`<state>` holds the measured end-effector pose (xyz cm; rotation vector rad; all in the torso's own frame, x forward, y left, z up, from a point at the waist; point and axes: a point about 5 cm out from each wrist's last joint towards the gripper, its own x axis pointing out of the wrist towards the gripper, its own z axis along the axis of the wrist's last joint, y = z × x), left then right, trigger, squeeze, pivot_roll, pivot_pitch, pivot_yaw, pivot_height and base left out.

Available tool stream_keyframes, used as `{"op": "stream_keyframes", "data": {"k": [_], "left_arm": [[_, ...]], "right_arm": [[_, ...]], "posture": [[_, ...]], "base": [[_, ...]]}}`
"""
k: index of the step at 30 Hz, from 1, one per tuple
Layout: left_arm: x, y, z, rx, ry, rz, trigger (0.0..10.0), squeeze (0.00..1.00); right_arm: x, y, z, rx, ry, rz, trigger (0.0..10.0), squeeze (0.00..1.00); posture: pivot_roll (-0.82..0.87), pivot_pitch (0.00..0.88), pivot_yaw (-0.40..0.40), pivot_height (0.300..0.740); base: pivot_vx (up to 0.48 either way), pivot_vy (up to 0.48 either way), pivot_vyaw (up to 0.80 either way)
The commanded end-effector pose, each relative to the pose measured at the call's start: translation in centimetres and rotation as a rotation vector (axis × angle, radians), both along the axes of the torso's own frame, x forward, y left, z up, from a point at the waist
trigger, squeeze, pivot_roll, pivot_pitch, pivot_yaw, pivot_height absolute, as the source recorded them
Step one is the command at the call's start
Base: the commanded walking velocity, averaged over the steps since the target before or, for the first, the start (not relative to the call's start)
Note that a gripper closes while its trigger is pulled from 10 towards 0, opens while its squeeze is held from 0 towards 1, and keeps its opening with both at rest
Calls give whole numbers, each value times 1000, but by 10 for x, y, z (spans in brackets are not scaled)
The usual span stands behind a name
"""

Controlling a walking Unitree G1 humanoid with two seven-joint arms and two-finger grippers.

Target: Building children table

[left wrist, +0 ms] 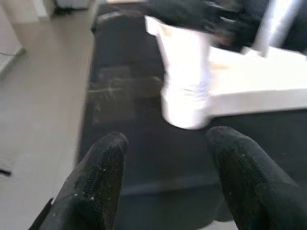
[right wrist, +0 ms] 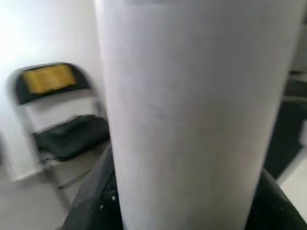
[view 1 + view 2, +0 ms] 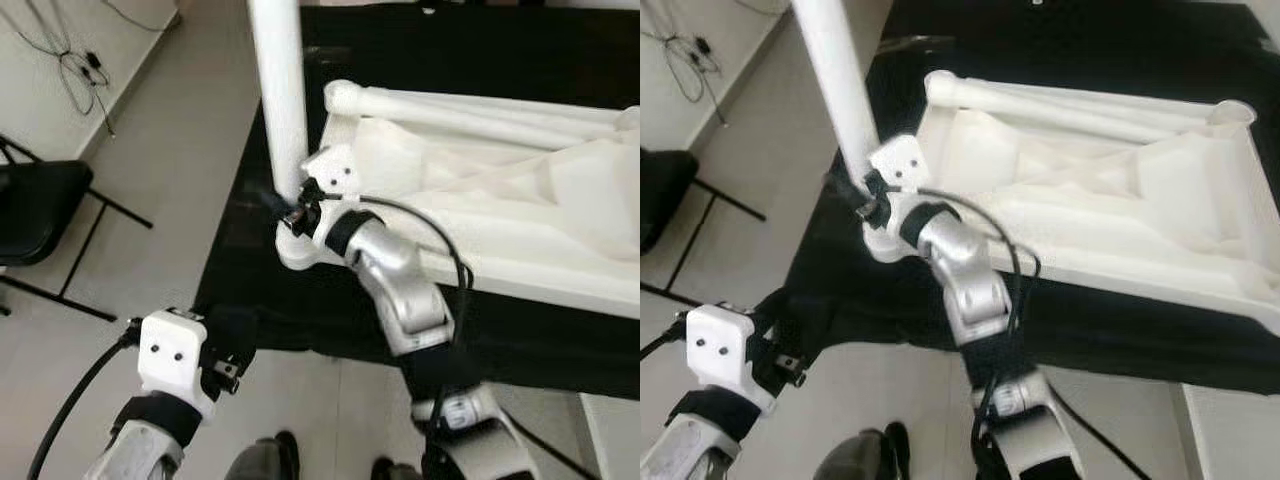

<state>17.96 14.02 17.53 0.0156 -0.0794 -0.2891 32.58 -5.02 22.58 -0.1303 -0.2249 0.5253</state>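
Right end effector (image 3: 292,208) clenched on white leg (image 3: 280,90), holding it upright in tabletop (image 3: 520,260) corner socket for seating. Left end effector (image 1: 165,158) released, idle.

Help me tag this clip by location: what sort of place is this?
Probably a plain indoor room used as an assembly spot: a bare tiled floor, a black folding chair by the wall, loose cables, and the upturned white table on a black mat, its leg held by the right tool.
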Motion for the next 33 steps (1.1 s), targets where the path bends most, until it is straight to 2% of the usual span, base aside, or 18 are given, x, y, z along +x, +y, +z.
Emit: {"op": "stream_keyframes", "data": {"k": [1,3,7,8,10,11,13,14,15,18,19,20,22,24,29,30,32,33], "left_arm": [[2,6,-6,-2,6,24,10000,0],[6,8,-7,-2,1,27,10000,0],[8,9,-8,0,-3,30,10000,0],[15,12,-10,7,-6,39,10000,0],[18,13,-11,9,-7,40,10000,0],[20,13,-13,9,3,40,10000,0],[22,13,-14,7,9,39,10000,0],[24,13,-15,8,12,38,10000,0],[26,14,-15,15,8,39,10000,0],[28,14,-16,17,1,42,10000,0],[30,14,-16,15,-1,43,10000,0],[31,14,-18,13,0,42,10000,0],[31,14,-18,13,0,42,10000,0],[32,14,-20,7,3,37,10000,0],[32,13,-24,-1,5,37,10000,0],[32,12,-25,-4,6,39,10000,0],[32,12,-25,-6,6,40,10000,0],[31,11,-26,-5,5,42,10000,0]], "right_arm": [[-6,-21,-46,-54,186,-186,0,0],[-4,-13,-45,-53,173,-134,0,0],[-2,-10,-45,-62,169,-115,0,0],[1,-1,-45,-65,175,-36,10000,0],[0,2,-44,-63,178,-9,10000,0],[0,6,-42,-44,174,61,10000,929],[-4,9,-39,-32,175,89,10000,929],[-7,14,-36,-11,181,180,10000,1000],[-8,15,-29,-7,159,289,10000,1000],[-10,15,-25,-11,148,373,10000,1000],[-8,12,-21,-44,119,451,10000,682],[-6,8,-18,-78,101,506,10000,0],[-6,8,-18,-78,101,506,10000,0],[7,-2,-10,-163,72,606,10000,0],[19,-5,1,-248,57,713,10000,0],[21,-3,4,-257,55,726,7137,0],[22,-1,5,-259,55,735,7137,0],[23,1,6,-256,58,744,0,0]], "posture": [[54,233,37,740],[68,221,32,740],[71,207,26,740],[78,192,19,740],[78,192,19,740],[79,181,22,740],[79,181,22,740],[81,173,20,740],[82,166,22,740],[83,164,21,740],[87,154,21,740],[89,149,22,740],[89,149,22,740],[99,136,20,740],[108,125,17,740],[116,120,15,740],[116,120,15,740],[124,116,13,740]], "base": [[0,0,0],[0,0,0],[0,0,0],[0,0,0],[0,0,0],[0,0,0],[0,0,0],[0,0,0],[0,0,0],[0,0,0],[0,0,0],[0,0,0],[0,0,0],[0,0,0],[0,0,0],[0,0,0],[0,0,0],[0,0,0]]}}
